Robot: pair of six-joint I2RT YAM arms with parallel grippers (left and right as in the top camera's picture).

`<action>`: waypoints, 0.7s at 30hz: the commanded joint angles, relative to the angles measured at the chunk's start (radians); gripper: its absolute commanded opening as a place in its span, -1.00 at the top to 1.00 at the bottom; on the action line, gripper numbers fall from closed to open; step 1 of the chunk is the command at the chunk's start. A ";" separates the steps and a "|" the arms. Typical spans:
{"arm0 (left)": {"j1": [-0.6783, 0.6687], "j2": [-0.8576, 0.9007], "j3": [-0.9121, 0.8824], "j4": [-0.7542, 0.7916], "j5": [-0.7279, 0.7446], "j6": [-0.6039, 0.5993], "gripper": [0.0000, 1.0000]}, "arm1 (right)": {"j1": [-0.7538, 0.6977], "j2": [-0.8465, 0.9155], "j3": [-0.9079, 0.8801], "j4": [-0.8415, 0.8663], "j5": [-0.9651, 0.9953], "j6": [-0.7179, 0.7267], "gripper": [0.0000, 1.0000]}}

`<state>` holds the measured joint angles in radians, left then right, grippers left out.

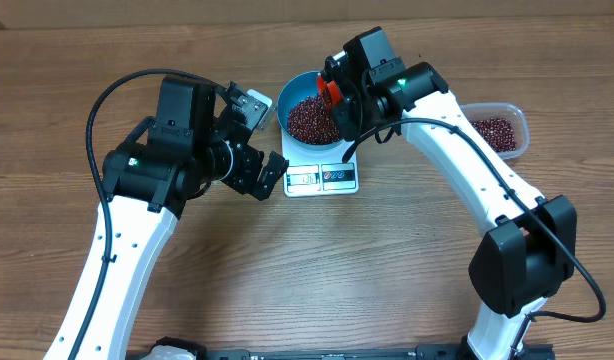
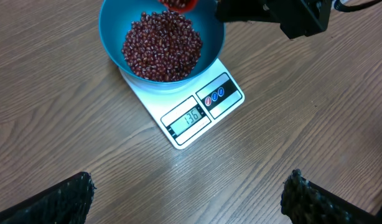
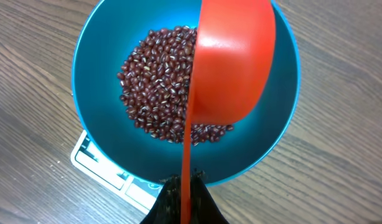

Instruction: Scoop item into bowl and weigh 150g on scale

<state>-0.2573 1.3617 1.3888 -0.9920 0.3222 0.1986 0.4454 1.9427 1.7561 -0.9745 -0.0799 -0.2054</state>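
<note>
Over the blue bowl (image 3: 94,68) on the scale (image 2: 178,127), the right gripper (image 1: 340,98) is clenched on the red scoop (image 3: 231,62), tilted above the heaped beans (image 3: 157,81). This looks like the pouring step, with the display seemingly short of target. Next likely calls for a small, careful top-up. The left gripper (image 1: 259,142) hangs spread wide beside the scale, holding nothing.

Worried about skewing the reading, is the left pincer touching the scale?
Apart. In the left wrist view the open left pincer hangs clear of the scale, with bare table between its fingertips and the scale's near corner.
</note>
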 commanded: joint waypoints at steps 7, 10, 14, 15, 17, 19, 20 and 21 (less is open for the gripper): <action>0.002 0.006 0.014 0.002 0.007 0.015 -0.99 | 0.000 -0.001 0.035 0.031 0.035 -0.089 0.93; 0.002 0.006 0.014 0.002 0.008 0.015 -0.99 | 0.000 -0.001 0.035 0.031 0.038 -0.111 0.93; 0.002 0.006 0.014 0.002 0.007 0.015 -0.99 | 0.000 -0.001 0.035 0.031 0.034 -0.110 0.93; 0.002 0.006 0.014 0.002 0.007 0.015 -0.99 | 0.000 -0.001 0.035 0.031 0.034 -0.104 0.93; 0.002 0.006 0.014 0.002 0.007 0.015 -0.99 | 0.000 -0.001 0.035 0.031 0.033 -0.078 0.93; 0.002 0.006 0.014 0.002 0.007 0.015 -0.99 | -0.004 -0.001 0.035 0.030 0.014 -0.047 0.93; 0.002 0.006 0.014 0.002 0.008 0.015 -0.99 | -0.009 -0.001 0.035 0.025 -0.016 -0.045 0.93; 0.002 0.006 0.014 0.002 0.007 0.015 -0.99 | -0.016 -0.001 0.035 0.019 -0.049 -0.042 0.93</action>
<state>-0.2573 1.3617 1.3888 -0.9920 0.3222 0.1986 0.4446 1.9427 1.7561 -0.9524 -0.0586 -0.2806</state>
